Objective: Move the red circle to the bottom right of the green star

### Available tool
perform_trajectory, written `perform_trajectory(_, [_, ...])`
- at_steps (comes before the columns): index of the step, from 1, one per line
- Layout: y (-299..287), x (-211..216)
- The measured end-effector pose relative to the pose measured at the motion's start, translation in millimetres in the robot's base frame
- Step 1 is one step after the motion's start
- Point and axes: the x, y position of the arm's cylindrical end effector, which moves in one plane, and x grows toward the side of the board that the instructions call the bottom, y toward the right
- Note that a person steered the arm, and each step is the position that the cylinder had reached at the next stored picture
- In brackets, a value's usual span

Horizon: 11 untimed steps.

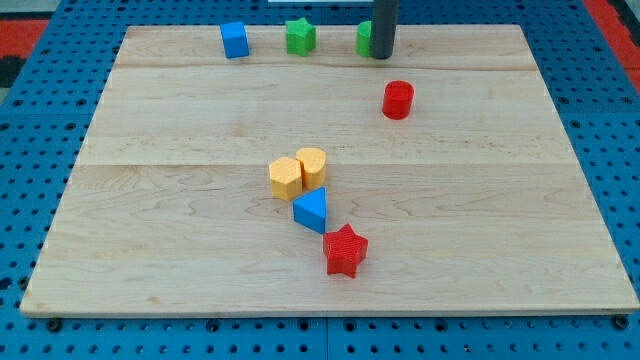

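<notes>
The red circle (398, 100) is a short red cylinder standing on the wooden board toward the view's upper right. The green star (300, 37) sits near the board's top edge, left of and above the red circle. My tip (383, 56) is the lower end of the dark rod near the top edge, just above and slightly left of the red circle, apart from it. The rod partly hides a second green block (366, 39) right behind it; that block's shape cannot be made out.
A blue cube (235, 40) stands at the top edge left of the green star. Near the board's middle, a yellow hexagon (285, 178), a yellow heart-like block (312, 166), a blue triangle (311, 210) and a red star (345, 250) cluster together.
</notes>
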Motion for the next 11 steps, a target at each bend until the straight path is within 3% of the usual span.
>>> perform_trajectory(1, [59.9,44.5])
perform_trajectory(2, [59.5,89.8])
perform_trajectory(3, [-0.9,86.5])
perform_trajectory(4, [10.2,105.6])
perform_trajectory(5, [-18.0,128.1])
perform_trajectory(7, [-59.3,63.5])
perform_trajectory(8, [-15.3,52.3])
perform_trajectory(9, [-12.0,17.7])
perform_trajectory(10, [-39.1,26.5])
perform_trajectory(11, [-27.0,35.8])
